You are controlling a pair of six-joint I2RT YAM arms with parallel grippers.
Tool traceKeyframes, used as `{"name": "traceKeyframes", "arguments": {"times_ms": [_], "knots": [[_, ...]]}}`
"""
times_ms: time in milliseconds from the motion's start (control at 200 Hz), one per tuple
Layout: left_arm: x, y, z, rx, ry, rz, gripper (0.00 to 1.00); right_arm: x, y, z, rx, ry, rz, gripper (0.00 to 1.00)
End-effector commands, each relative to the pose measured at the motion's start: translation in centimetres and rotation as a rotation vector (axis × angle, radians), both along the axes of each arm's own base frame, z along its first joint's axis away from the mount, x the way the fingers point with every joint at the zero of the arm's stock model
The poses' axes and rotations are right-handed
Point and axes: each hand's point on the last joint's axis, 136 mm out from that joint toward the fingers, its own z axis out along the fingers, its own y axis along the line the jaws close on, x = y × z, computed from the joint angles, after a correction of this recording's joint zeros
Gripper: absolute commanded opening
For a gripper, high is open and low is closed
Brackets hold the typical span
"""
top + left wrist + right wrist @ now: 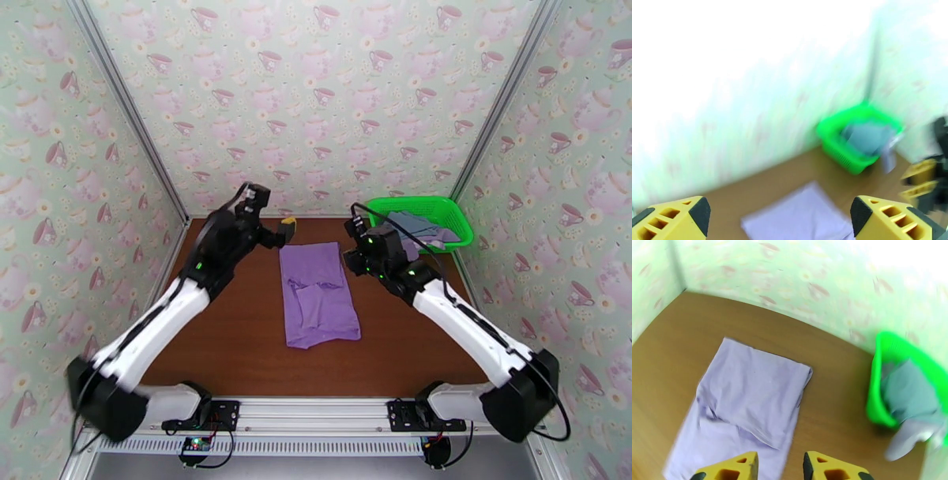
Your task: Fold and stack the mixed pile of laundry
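A purple shirt (317, 294) lies folded flat in the middle of the table, also in the right wrist view (750, 398). A blue-grey garment (908, 394) sits inside the green basket (454, 213). Over the basket's near edge hangs a pale lavender-grey garment (908, 439). My left gripper (286, 232) hovers just past the shirt's far left corner. Its yellow fingers (679, 219) stand wide open with nothing between them. My right gripper (352, 249) hangs beside the shirt's far right corner, open and empty, its fingertips (730, 469) above the shirt's right edge.
The green mesh basket (877, 398) stands in the far right corner against the walls. Patterned walls close the table on three sides. Bare brown tabletop (229, 339) lies left and right of the shirt.
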Motion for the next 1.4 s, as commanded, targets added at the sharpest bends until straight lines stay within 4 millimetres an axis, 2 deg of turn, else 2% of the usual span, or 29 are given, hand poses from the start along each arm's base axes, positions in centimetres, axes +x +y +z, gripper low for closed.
{"name": "traceKeyframes", "arguments": {"times_ms": [0,130,240,401,536,681,952,1107,1242,1392], "knots": [[-3.3,-2.7,-9.4,0.351,0.005,-0.171,1.0,-4.1,-0.6,-7.3,-0.356,0.114,0.346,0.44],[-9.2,-3.7,-16.0,0.735,-0.047,-0.262,1.0,-6.5,-3.1,-10.0,-0.587,0.209,0.492,0.5],[-13.0,-3.9,-21.2,0.965,-0.051,-0.367,1.0,-9.0,-3.9,-11.8,-0.69,0.299,0.591,0.56],[-15.7,-4.5,-25.4,1.078,-0.023,-0.461,0.98,-11.6,-2.4,-14.5,-0.726,0.328,0.714,0.59],[-17.6,-5.4,-28.6,1.116,0.012,-0.557,0.97,-12.7,-2.6,-17.9,-0.799,0.387,0.759,0.6],[-18.0,-5.4,-31.3,1.155,0.025,-0.593,0.96,-13.1,-2.1,-19.6,-0.806,0.414,0.788,0.61],[-15.9,-6.0,-32.8,1.131,0.012,-0.547,0.9,-12.5,-1.7,-22.4,-0.827,0.432,0.802,0.64],[-15.6,-5.9,-34.8,1.147,0.076,-0.572,0.83,-12.2,-1.6,-23.6,-0.844,0.445,0.809,0.65],[-15.7,-5.4,-36.8,1.177,0.148,-0.598,0.7,-12.1,-1.6,-24.5,-0.844,0.457,0.811,0.64],[-15.6,-5.2,-38.2,1.201,0.231,-0.613,0.5,-12.0,-1.8,-25.4,-0.843,0.486,0.808,0.56]]}}
